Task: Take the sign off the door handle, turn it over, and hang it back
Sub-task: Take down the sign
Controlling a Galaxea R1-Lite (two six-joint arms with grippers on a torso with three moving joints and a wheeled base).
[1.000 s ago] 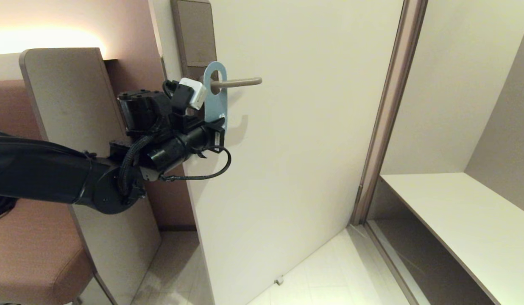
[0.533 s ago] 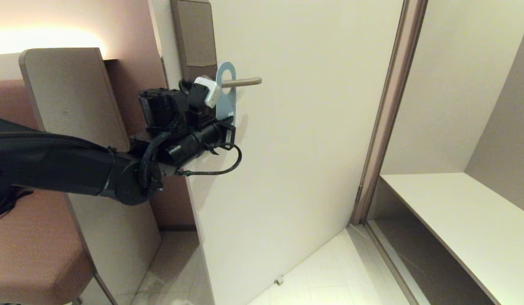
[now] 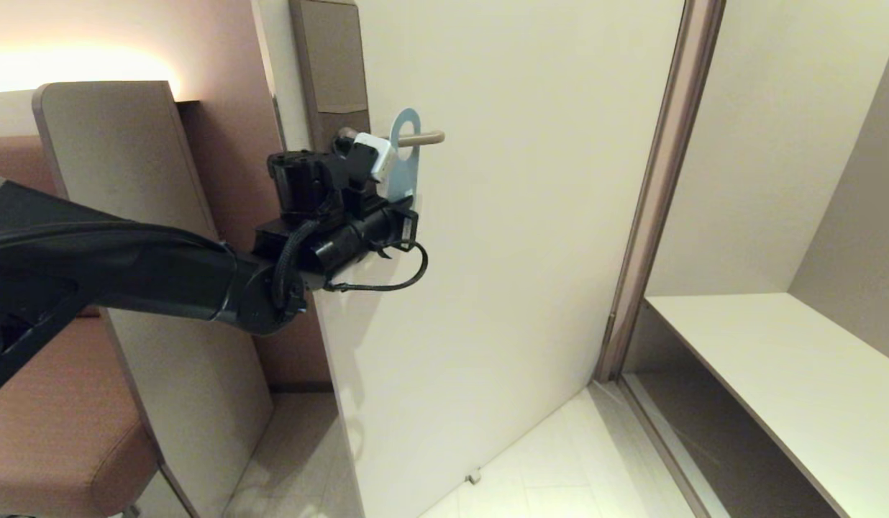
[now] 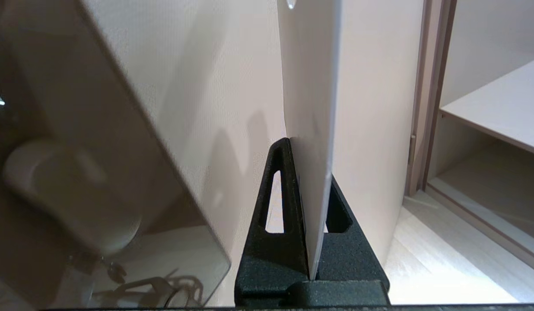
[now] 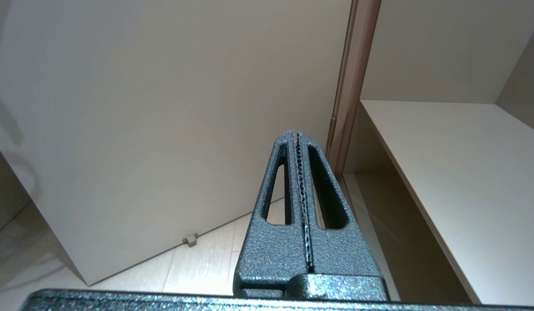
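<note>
So the flat pale-blue card sign (image 3: pixel 403 162) with the big round hole is sitting with that hole threaded over the slim taupe-grey metal door handle (image 3: pixel 424 137), out near the lever's free end, hanging edge-on to the cream door (image 3: pixel 523 252). Your left gripper (image 3: pixel 400 210) is clamping the sign's lower end, both black fingers pinching the card between them; in the left wrist view you're seeing the sign (image 4: pixel 312 129) as a thin white sheet standing up out of the gripper (image 4: pixel 310 216), with the door just behind it. The tall brownish-grey lock plate (image 3: pixel 329 65) is sitting to the left of the sign, and your black arm is reaching in from the lower left, crossing in front of the beige panel (image 3: pixel 114 165). Your right gripper (image 5: pixel 297 138) is parked low, fingers pressed fully together on nothing, pointing toward the door's bottom edge and the pale shelf (image 5: pixel 457 172) beside the brown door frame (image 5: pixel 353 65).
</note>
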